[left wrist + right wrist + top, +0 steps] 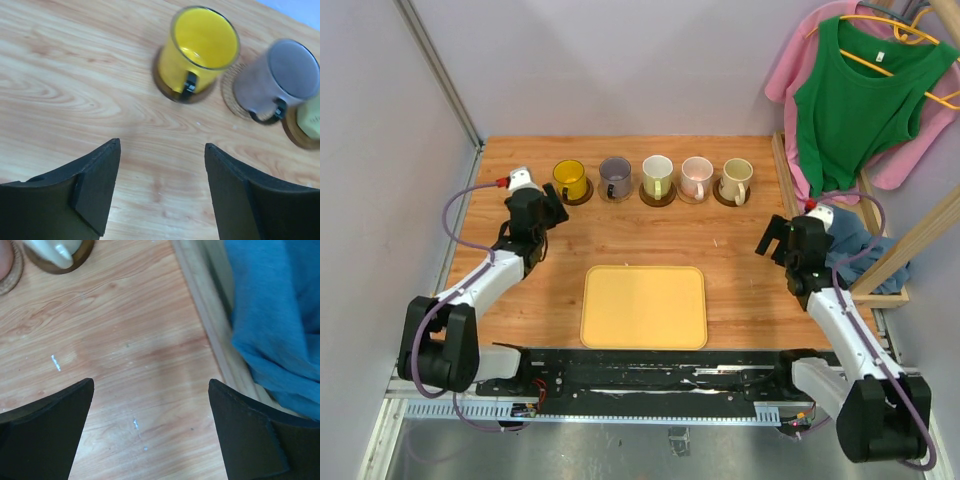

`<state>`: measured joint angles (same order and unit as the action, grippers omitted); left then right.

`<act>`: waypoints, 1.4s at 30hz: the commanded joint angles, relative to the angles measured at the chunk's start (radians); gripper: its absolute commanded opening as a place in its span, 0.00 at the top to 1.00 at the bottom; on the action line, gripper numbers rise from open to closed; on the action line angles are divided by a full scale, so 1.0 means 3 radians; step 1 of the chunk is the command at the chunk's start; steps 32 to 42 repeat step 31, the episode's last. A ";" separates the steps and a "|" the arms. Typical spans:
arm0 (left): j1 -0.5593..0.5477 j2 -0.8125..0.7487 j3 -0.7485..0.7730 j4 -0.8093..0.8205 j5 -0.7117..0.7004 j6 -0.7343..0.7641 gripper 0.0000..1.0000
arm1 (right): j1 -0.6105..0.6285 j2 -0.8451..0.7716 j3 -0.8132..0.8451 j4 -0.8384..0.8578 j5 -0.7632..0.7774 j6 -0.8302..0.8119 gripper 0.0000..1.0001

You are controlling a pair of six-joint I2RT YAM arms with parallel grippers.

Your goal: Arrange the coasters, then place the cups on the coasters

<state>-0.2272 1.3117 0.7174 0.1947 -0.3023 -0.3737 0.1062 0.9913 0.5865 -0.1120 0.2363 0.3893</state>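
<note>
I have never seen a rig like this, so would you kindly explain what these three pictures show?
The machine is two robot arms, a left arm and a right arm, bolted at the near edge of a wooden table. The wide picture comes from a fixed camera above and behind them. The other two come from a camera on each wrist, so the dark shapes at the bottom are the left fingers and right fingers. Both pairs stand open and hold nothing. At the far edge five mugs stand in a row, each on a coaster. A yellow tray lies near the arms.
</note>
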 commanded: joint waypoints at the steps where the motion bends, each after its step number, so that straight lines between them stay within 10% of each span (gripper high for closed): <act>1: 0.0201 -0.0187 -0.0114 0.0339 -0.0232 -0.0059 0.26 | -0.0241 -0.0291 -0.0131 -0.0068 0.0094 0.0221 0.01; 13: 0.0878 -0.0313 -0.0264 0.0937 -0.0433 -0.0133 0.19 | -0.0247 -0.0466 -0.0212 0.0001 0.0206 0.0192 0.01; 42: 0.0900 -0.0169 -0.0265 0.0964 -0.0421 -0.0062 0.19 | -0.0247 -0.0348 -0.0271 0.0103 0.0333 0.0097 0.01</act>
